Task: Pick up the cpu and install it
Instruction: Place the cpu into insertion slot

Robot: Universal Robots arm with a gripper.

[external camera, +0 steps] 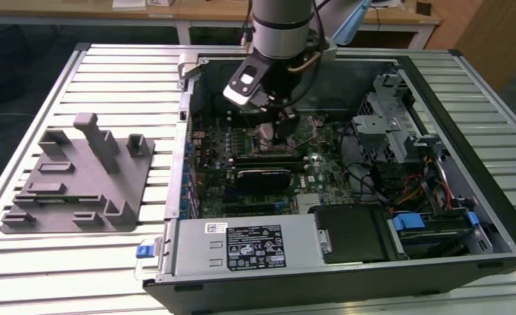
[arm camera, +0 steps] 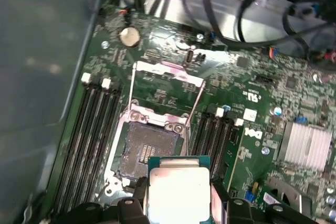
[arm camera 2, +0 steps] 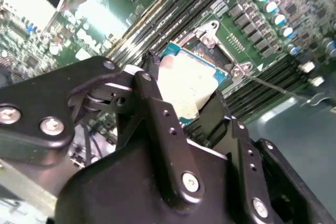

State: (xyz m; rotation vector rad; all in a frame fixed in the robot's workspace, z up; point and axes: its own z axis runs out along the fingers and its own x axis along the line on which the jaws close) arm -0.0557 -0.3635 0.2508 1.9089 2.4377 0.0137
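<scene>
The cpu (arm camera: pixel 178 195), a flat square chip with a silvery top and a teal rim, sits between the black fingers (arm camera 2: pixel 157 111) of my gripper (arm camera 2: pixel 185 92), which is shut on its two opposite edges. In the first wrist view the chip hangs just above and beside the open motherboard socket (arm camera: pixel 149 148), whose contact field is bare and whose metal load frame (arm camera: pixel 168 72) is swung up. In the exterior view the gripper (external camera: pixel 276 134) reaches down inside the open computer case, over the socket area of the green motherboard (external camera: pixel 267 164).
A grey plastic holder block (external camera: pixel 79 177) with upright posts stands on the slatted table at the exterior view's left. Inside the case are the power supply (external camera: pixel 245 246), a drive cage (external camera: pixel 398 128), cables (arm camera: pixel 247 9), memory slots (arm camera: pixel 92 129) and a finned heatsink (arm camera: pixel 307 148).
</scene>
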